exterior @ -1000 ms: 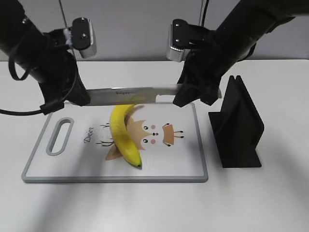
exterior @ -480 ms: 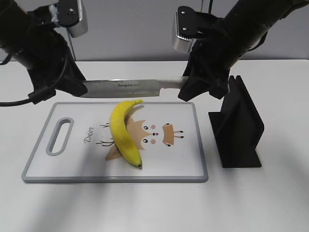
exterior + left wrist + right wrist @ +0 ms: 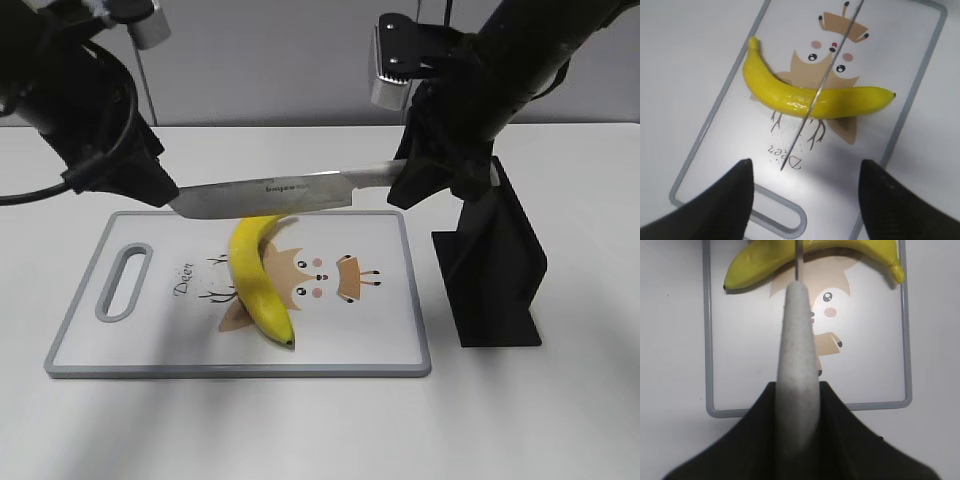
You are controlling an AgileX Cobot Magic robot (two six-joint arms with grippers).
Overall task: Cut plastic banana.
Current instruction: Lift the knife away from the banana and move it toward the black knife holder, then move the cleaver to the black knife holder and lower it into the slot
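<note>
The plastic banana (image 3: 258, 275) lies whole on the white cutting board (image 3: 390, 340), stem end toward the back. My right gripper (image 3: 425, 175) is shut on the grey handle (image 3: 799, 365) of a kitchen knife (image 3: 265, 193) and holds it level above the banana's stem half. In the left wrist view the blade shows edge-on as a thin line (image 3: 820, 90) crossing over the banana (image 3: 790, 97). My left gripper (image 3: 802, 185) is open and empty, hovering by the knife's tip (image 3: 172, 205) above the board's handle end.
A black knife stand (image 3: 495, 260) stands on the table right of the board, close under my right arm. The board has a slot handle (image 3: 123, 283) at its left end and a cartoon deer print in the middle.
The knife has shifted right and dipped slightly at the tip. The right arm moved right with it. The left arm has risen and drawn back left.
</note>
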